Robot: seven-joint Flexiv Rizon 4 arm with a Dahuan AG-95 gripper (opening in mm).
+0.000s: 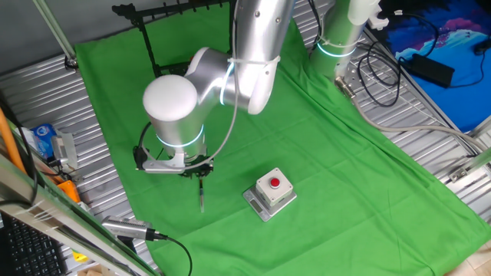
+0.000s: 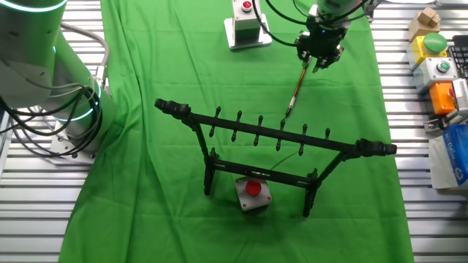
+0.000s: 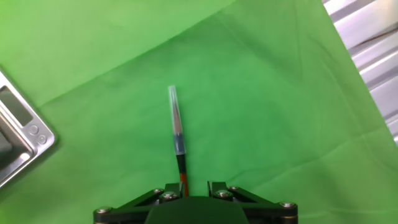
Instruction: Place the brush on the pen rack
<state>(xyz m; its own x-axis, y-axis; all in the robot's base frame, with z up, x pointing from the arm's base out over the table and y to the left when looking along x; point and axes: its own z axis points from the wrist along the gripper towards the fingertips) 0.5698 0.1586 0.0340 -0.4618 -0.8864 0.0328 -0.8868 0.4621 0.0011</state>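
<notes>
The brush is held at its reddish-brown shaft between the closed fingers of the gripper, its pale tip pointing down over the green cloth. The pen rack is stood well apart, near the cloth's opposite edge.
</notes>
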